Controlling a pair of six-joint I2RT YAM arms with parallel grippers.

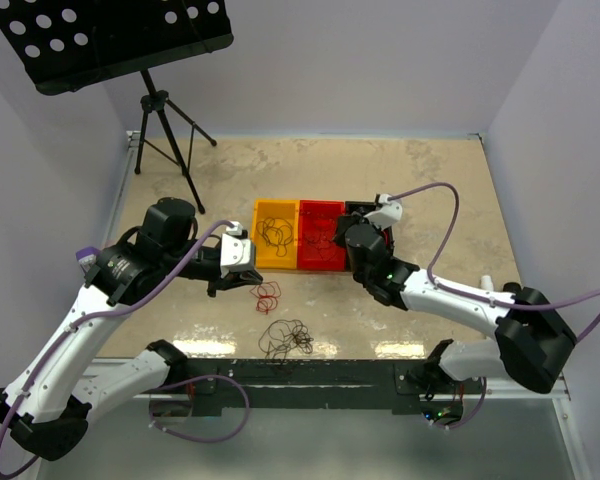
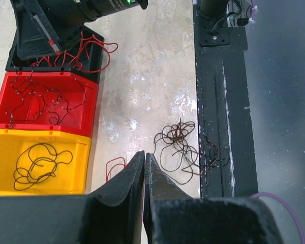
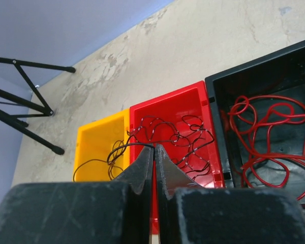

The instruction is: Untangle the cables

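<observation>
Dark cables (image 2: 177, 145) just beside the closed left claw (image 2: 145, 156).

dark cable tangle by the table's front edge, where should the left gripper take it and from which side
Probably one of the open loops on the dark tangle's bin-facing rim, coming straight down with the left gripper. It lies flat on the table, so only from above can the jaws straddle a strand, and its other side spills onto the black rail.
</observation>
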